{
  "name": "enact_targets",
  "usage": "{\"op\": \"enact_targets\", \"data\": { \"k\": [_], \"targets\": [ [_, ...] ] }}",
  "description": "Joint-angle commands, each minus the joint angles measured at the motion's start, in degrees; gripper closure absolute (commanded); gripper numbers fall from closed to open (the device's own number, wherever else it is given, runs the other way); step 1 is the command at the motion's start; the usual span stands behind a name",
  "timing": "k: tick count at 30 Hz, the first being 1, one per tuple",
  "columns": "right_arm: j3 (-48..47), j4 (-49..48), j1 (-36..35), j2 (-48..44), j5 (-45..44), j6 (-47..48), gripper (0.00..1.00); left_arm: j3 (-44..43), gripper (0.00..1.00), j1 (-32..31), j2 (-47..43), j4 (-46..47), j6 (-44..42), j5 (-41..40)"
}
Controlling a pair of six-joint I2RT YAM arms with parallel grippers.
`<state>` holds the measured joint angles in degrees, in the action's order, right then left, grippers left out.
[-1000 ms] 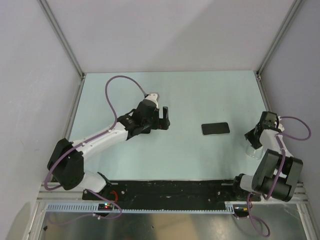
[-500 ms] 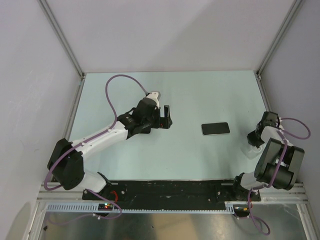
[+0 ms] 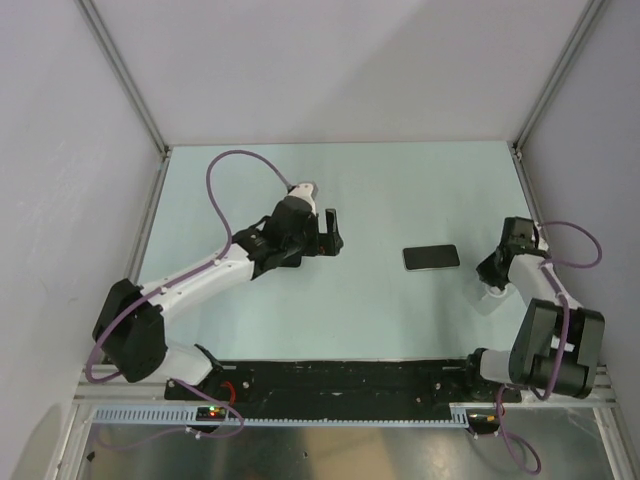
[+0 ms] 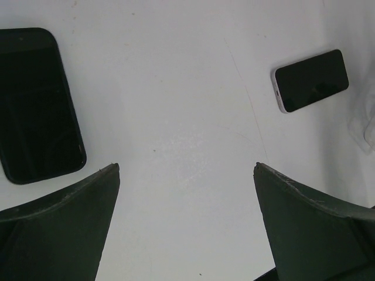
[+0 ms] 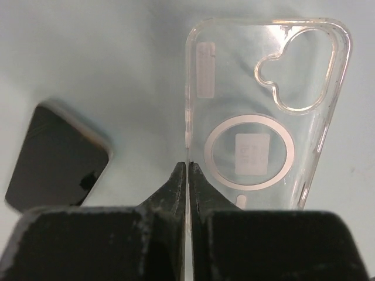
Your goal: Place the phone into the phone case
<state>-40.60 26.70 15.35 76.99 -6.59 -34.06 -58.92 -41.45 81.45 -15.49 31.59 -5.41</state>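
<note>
Phone case (image 5: 258, 117) | lower edge hidden, pinched by right end effector (image 5: 187, 166) | left end effector (image 4: 186, 168) spread

No text, brand or number legible anywhere: clear phone case (image 5: 263, 111) carries a narrow sticker (image 5: 206, 69) beside one long edge and a squarish sticker (image 5: 252, 153) inside its pale ring (image 5: 209, 149), both showing only faint grey marks, too blurred to read.
</note>
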Motion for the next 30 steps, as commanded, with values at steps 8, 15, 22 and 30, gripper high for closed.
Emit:
{"op": "enact_targets", "data": {
  "k": [8,15,22,30],
  "targets": [
    [-10.1,3.6,-36.6,-5.9,1.0,4.2,1.00,13.3,0.00,2.4,-14.7,0.9,11.2,-13.1],
    [-22.3,4.2,-58.8,11.0,-3.8,6.3,1.00,21.9,0.00,4.2,-23.6,0.9,13.0,-14.6],
    [-25.5,2.9,-68.9,20.1,-1.6,8.0,1.00,27.8,0.00,7.2,-29.8,0.8,14.1,-14.8],
    [-25.2,3.2,-72.2,20.5,-2.3,8.9,0.38,23.5,0.02,7.8,-23.1,1.8,13.4,-14.3]
  ]
}}
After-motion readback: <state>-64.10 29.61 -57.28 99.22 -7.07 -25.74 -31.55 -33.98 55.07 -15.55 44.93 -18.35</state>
